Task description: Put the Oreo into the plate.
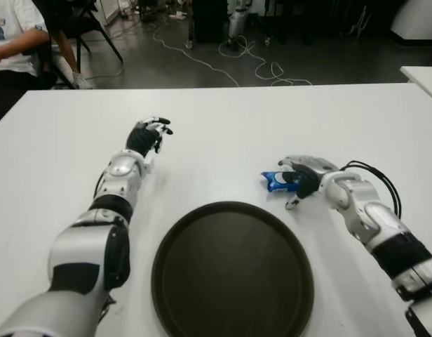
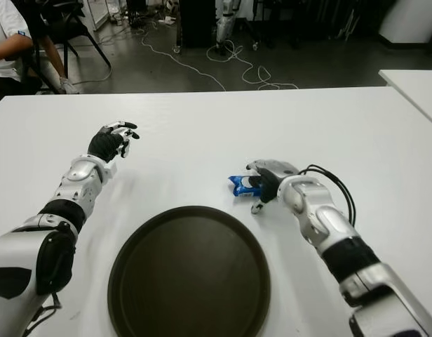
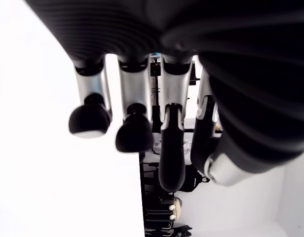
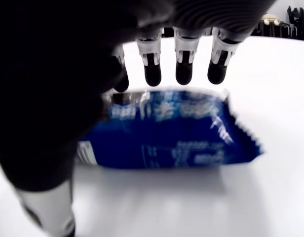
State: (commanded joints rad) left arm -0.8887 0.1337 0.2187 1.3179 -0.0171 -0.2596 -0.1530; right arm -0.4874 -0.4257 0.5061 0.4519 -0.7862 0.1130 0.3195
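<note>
White table, cabled floor behind. Right hand over blue Oreo packet, fingers extended past its far edge, not closed on it; packet flat on table. Dark round plate just nearer the robot, leftward. Left hand well apart, leftward, fingers loosely curled, empty.

white table, seated person, perhaps cables
</note>
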